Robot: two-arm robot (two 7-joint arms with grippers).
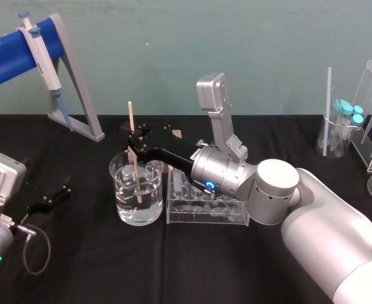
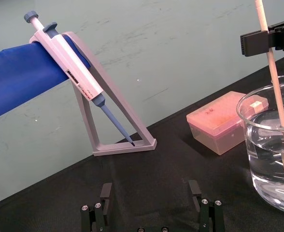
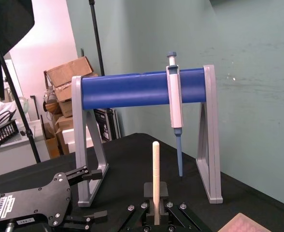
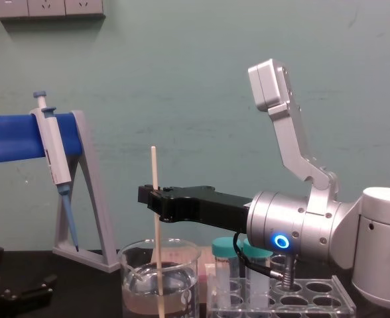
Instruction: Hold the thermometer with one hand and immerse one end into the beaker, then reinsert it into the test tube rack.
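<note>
Left of the wide clear glass beaker (image 1: 117, 190), the slim black left end effector (image 1: 53, 197) is parked low over the black-cloth desk (image 1: 173, 266), fingers spread, holding nothing. In the beaker, the thin pale cream rod of a thermometer (image 1: 130, 120) stands nearly upright with its lower end underwater, clamped partway up by the black right end effector (image 1: 133, 152). Imo do a straight vertical lift till the tip clears the rim, then slide over to the low clear acrylic test tube rack (image 1: 205, 218) just right of the beaker and line up a hole before lowering. Plain teal wall (image 1: 173, 50) behind the beaker.
</note>
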